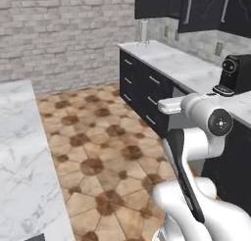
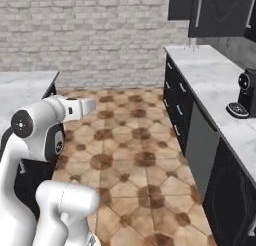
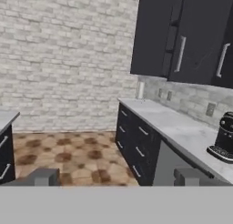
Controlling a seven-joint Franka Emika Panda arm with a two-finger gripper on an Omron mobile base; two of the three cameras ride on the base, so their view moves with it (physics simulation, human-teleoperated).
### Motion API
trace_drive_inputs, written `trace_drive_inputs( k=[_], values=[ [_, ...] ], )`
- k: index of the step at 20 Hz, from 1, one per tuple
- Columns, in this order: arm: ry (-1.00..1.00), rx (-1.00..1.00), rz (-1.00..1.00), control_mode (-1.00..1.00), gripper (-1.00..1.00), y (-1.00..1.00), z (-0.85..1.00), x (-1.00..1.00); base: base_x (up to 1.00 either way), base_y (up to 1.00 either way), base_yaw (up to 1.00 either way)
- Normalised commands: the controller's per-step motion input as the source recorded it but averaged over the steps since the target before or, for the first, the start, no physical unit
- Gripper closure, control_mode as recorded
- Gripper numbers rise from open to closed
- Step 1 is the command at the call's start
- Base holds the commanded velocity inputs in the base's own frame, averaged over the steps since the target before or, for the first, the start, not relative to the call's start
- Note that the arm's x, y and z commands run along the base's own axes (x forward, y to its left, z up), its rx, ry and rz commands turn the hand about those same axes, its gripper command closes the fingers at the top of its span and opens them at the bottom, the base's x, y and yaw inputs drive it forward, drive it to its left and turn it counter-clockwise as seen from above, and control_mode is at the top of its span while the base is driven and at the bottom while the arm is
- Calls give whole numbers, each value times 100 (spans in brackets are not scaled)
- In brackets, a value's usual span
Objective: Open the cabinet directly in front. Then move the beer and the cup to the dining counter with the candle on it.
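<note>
The cabinet (image 3: 191,36) hangs on the wall to the right, high above the marble tabletop (image 3: 177,127), and one of its black doors stands swung out so that the shelf edges show in the gap beside it; whether anything stands on those shelves cannot be told. Its long silver bar handles (image 3: 181,54) run upright on the door fronts. In the left base view the cabinet (image 1: 206,10) sits at the top right, and in the right base view the cabinet (image 2: 220,10) is likewise at the top right corner. Below it the tabletop carries a black coffee machine (image 1: 233,76), set well to the near side, and a clear glass item (image 1: 142,32) at the far end by the brick wall (image 1: 63,34). Black drawers (image 1: 142,90) with short horizontal handles line the base units under it. The dining counter (image 1: 22,156), white veined marble, lies on the left across the tiled floor (image 1: 98,147). The tool (image 3: 117,176) is spread wide with nothing between its tips, held in open air well apart from the cabinet and pointing toward the room's far corner. The white arm (image 1: 196,137) is folded up close over the base.
</note>
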Motion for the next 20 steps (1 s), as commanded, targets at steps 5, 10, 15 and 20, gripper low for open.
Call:
trace_drive_inputs(
  k=[5, 10, 15, 20],
  values=[
    [0, 0, 0, 100, -100, 0, 0, 0, 100, 12, 0],
    [0, 0, 0, 100, -100, 0, 0, 0, 100, 42, 1],
    [0, 0, 0, 100, -100, 0, 0, 0, 100, 8, 8],
    [0, 0, 0, 100, -100, 0, 0, 0, 100, 8, 2]
  ],
)
